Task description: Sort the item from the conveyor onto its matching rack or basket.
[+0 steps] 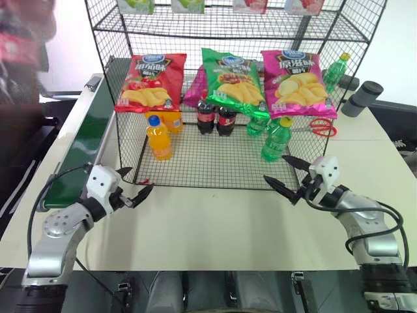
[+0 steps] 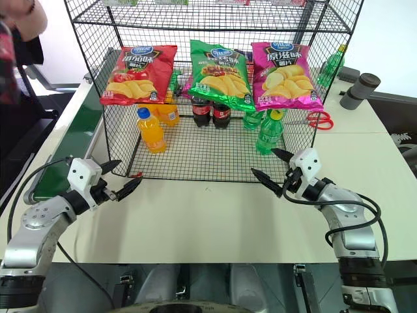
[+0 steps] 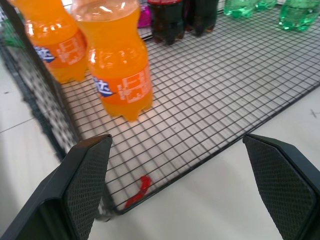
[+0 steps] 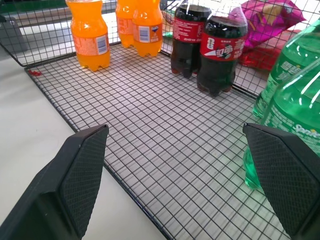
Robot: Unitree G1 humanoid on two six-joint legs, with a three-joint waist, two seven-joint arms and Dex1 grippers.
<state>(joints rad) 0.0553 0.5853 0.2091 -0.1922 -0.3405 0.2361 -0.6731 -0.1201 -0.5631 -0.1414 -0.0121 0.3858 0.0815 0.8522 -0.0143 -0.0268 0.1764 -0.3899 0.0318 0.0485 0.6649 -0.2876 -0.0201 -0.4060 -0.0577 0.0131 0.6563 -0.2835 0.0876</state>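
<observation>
Both grippers hover over the table's near part with jaws spread wide and empty, the left gripper (image 1: 133,187) by the rack's near left corner and the right gripper (image 1: 291,180) before its near right corner. With no cola bottle visible on the conveyor (image 1: 81,140) along the table's left edge, this looks like waiting, and the next move calls for an item to arrive. The black wire rack (image 1: 195,166) holds orange soda bottles (image 1: 159,138), two cola bottles (image 1: 215,117), green bottles (image 1: 275,138), and crisp bags (image 1: 151,83) above.

Conveyor (image 1: 81,140) left of rack (image 1: 215,156) — bottles inside, seemingly upright.
</observation>
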